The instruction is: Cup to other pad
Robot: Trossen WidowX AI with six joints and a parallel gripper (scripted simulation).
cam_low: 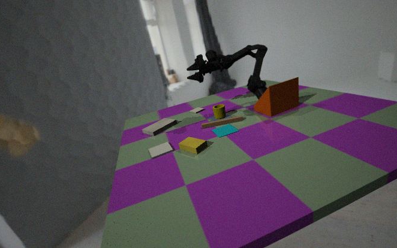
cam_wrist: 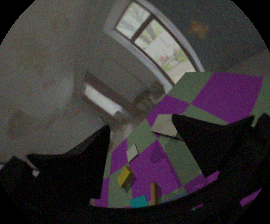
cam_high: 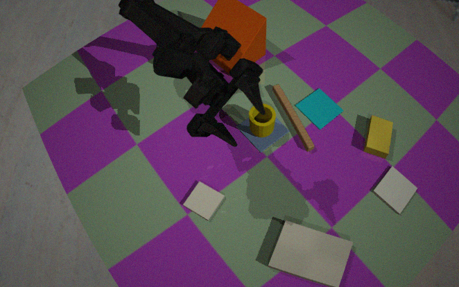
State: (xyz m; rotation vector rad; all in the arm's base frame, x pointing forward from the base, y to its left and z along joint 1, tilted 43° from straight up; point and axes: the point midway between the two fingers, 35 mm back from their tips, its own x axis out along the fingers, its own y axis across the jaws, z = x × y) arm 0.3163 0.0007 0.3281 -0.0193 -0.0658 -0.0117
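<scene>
The yellow cup stands upright on the blue-grey pad. Its inside is dark; I cannot make out the marbles. The other pad, a cyan one, lies bare on the far side of a wooden bar from the cup. My gripper is open and empty. It hangs high above the table; one finger overlaps the cup in the top view, but the exterior view shows it well above. The cup is not visible in the wrist view.
The wooden bar lies between the two pads. A yellow block lies beyond the cyan pad. Two small white tiles and a larger white slab lie around. An orange wedge stands near the arm's base.
</scene>
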